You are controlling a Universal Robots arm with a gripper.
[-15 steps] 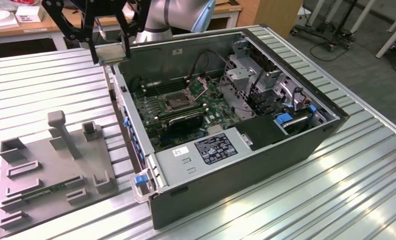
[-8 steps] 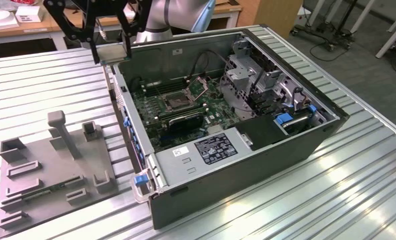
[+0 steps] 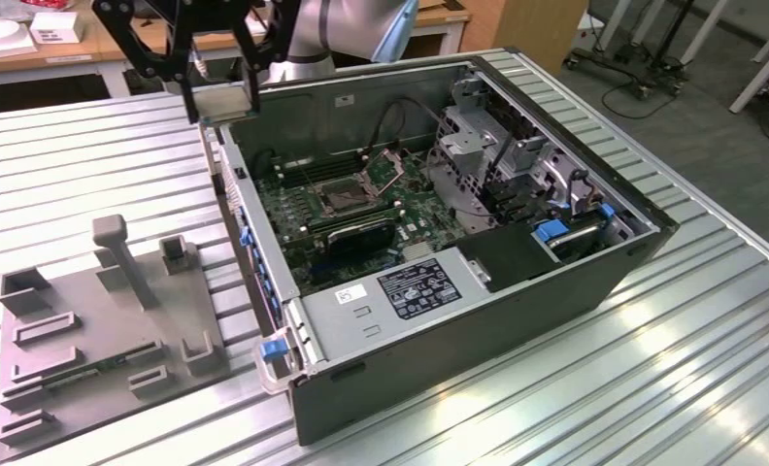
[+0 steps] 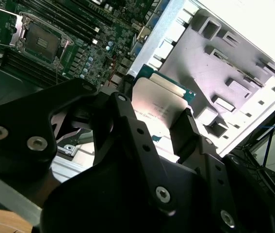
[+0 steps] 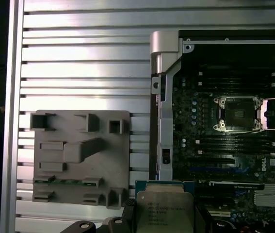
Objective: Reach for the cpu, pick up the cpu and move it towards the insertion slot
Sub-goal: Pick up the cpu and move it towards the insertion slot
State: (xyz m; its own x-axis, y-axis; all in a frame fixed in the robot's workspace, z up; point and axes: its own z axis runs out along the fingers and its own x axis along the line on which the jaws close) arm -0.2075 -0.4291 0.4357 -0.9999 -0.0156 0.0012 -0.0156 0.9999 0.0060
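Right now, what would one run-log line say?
gripper: shut on cpu | cpu: lifted, near case edge | slot: open, empty | fixture: on table

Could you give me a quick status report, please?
Hand shut on cpu, held above the case edge. Slot open, empty. Nothing in the way.

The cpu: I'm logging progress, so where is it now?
The cpu is gripped in the tool, raised over the computer case's edge.
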